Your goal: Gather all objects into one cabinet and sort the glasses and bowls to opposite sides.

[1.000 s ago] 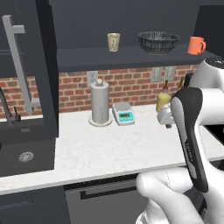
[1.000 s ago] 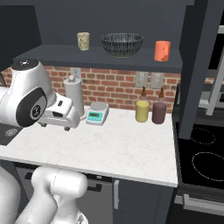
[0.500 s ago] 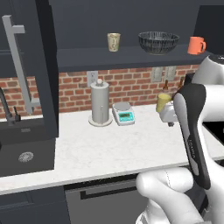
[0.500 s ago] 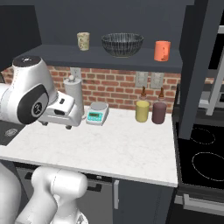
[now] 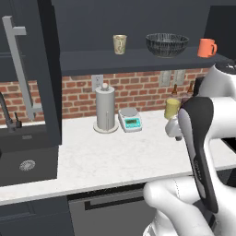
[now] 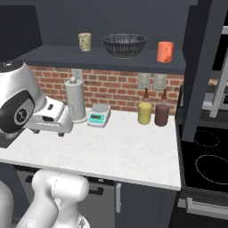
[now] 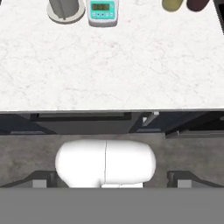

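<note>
Left base view: the dark navy wall cabinet point(image 5: 138, 27) stands open, its tall door point(image 5: 48, 69) swung out at the left with the long grey bar handle point(image 5: 20, 69) facing the room. On the cabinet shelf point(image 5: 138, 60) a small beige tumbler point(image 5: 120, 44) stands at the left, a wide black ribbed bowl point(image 5: 167, 44) in the middle, and an orange mug point(image 5: 206, 48) at the right; all three are upright and apart from one another. Below, on the white marble counter point(image 5: 115, 156), a grey paper-towel holder point(image 5: 105, 109) stands just beside a small kitchen scale point(image 5: 129, 119), with a yellow canister point(image 5: 172, 108) further right, partly behind the white arm point(image 5: 203, 138). A dark sink point(image 5: 25, 156) lies at the left. Right base view: the tumbler, bowl and mug hold the same left-to-right order on the shelf; a dark maroon canister point(image 6: 161, 115) stands just beside the yellow one, and a black cooktop point(image 6: 205, 160) lies to the right of the counter. Hand view: the camera looks down over the counter's front edge; the gripper point(image 7: 112, 186) has its jaws spread wide, the finger tips point(image 7: 38, 183) far apart near the lower corners, holding nothing.
</note>
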